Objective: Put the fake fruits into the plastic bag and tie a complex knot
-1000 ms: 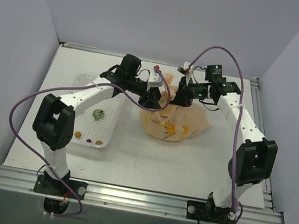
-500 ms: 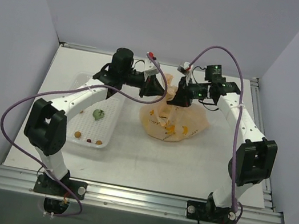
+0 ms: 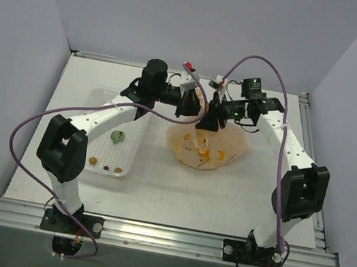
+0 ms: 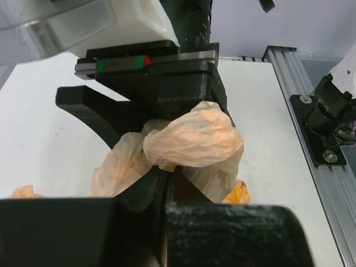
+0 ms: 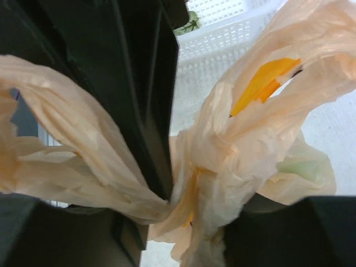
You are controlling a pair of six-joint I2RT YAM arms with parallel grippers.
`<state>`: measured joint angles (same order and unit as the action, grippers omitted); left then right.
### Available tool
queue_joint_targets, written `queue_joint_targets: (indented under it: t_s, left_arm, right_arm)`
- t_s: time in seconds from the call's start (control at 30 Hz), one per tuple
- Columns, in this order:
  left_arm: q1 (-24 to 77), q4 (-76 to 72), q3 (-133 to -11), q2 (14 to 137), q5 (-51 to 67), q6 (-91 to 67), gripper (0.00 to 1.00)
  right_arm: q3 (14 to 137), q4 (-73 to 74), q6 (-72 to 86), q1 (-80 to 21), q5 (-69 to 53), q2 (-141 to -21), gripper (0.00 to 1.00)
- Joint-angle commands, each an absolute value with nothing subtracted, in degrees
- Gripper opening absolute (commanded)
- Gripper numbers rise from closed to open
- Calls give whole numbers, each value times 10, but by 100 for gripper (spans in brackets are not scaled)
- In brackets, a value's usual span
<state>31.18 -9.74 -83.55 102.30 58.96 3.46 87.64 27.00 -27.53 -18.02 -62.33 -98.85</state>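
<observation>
The peach-orange plastic bag (image 3: 209,146) lies at the table's middle back, with yellow and orange fake fruits (image 3: 204,153) showing through it. Its handles are drawn up into a twisted bunch between both grippers. My left gripper (image 3: 194,105) is shut on a puffed handle loop (image 4: 194,142), its jaws closed at the loop's base (image 4: 167,172). My right gripper (image 3: 209,119) is closing on the twisted neck of the bag (image 5: 192,219). The left gripper's black fingers (image 5: 139,83) sit right against that neck. A pale green shape (image 5: 303,167) shows through the bag.
A white mesh tray (image 3: 126,155) stands left of the bag, holding a small green leafy piece (image 3: 117,136) and several tiny brown bits (image 3: 105,164). The tray also shows in the right wrist view (image 5: 222,33). An aluminium rail (image 4: 311,105) runs along the table's right edge.
My left gripper rose a little beside the right gripper and closed on the handle. My right gripper shifted slightly left. The bag's neck is drawn tighter.
</observation>
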Motion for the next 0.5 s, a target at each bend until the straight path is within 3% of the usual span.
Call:
queue_joint_targets:
  t_s: [0.0, 0.1, 0.17, 0.23, 0.47]
  left_arm:
    - [324, -134, -874, 1027, 614, 23, 0]
    - [324, -131, -875, 1026, 611, 15, 8]
    - [321, -115, -875, 1019, 599, 15, 14]
    - [304, -99, -870, 1003, 588, 5, 33]
    - [203, -26, -850, 935, 574, 3, 54]
  right_arm:
    - [890, 272, -281, -186, -645, -997, 34]
    - [890, 271, -287, -185, -645, -998, 10]
    - [889, 271, -288, -181, -648, -997, 1]
    - [890, 270, -288, -173, -654, -996, 0]
    - [885, 271, -308, -163, -662, -983, 0]
